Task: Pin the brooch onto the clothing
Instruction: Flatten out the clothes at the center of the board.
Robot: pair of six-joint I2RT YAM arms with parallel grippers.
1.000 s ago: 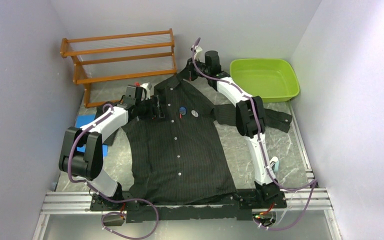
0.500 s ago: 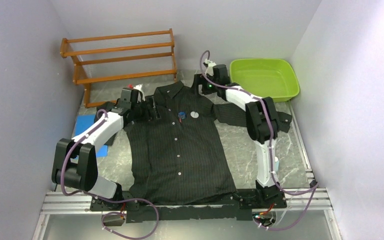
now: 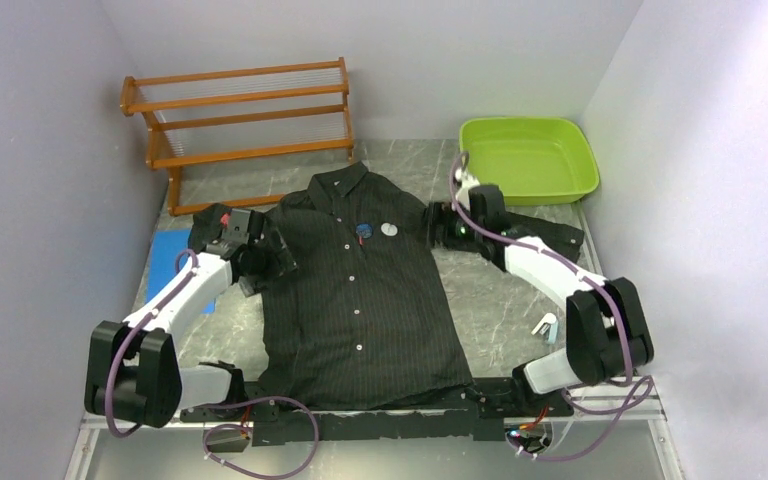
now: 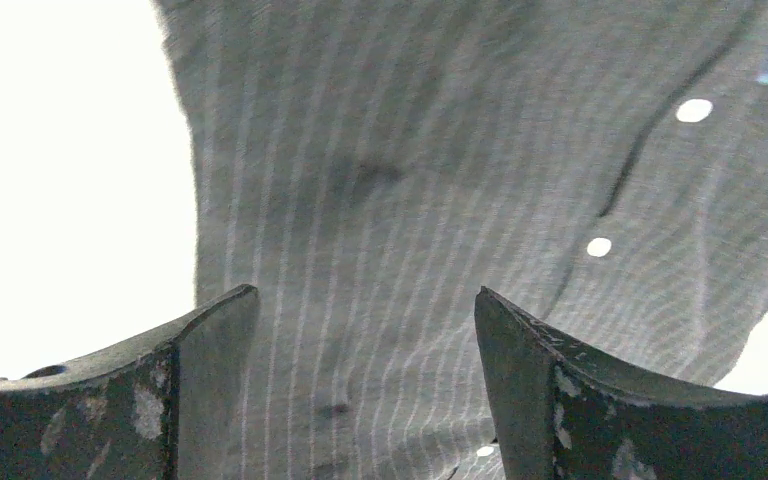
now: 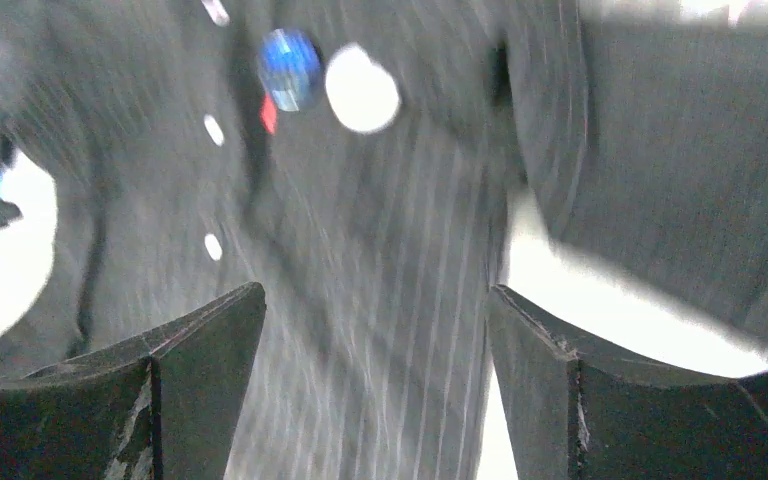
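Clothing: the black pinstriped long-sleeved collared shirt is spread front-up on the table; the collar is turned away from the arm bases
Brooch: a round blue brooch with a red fleck is seen on the chest, just beside the button line; a round white badge lies just beside it; whether either is fastened through the cloth cannot be told
Left gripper: spread wide, nothing held; placed over the shirt's left side edge
Right gripper: spread wide, nothing held; pointed at the chest from the right armpit side
Risk: an unfastened brooch would probably be slid off if the cloth is tugged; a fold or sleeve could be snagged by the parted fingers
Surface: grey marbled tabletop; judged smooth, so the shirt is likely to be dragged easily
Room: pale walls on three sides; an orange wooden slatted rack and a lime-green plastic basin are set at the far edge
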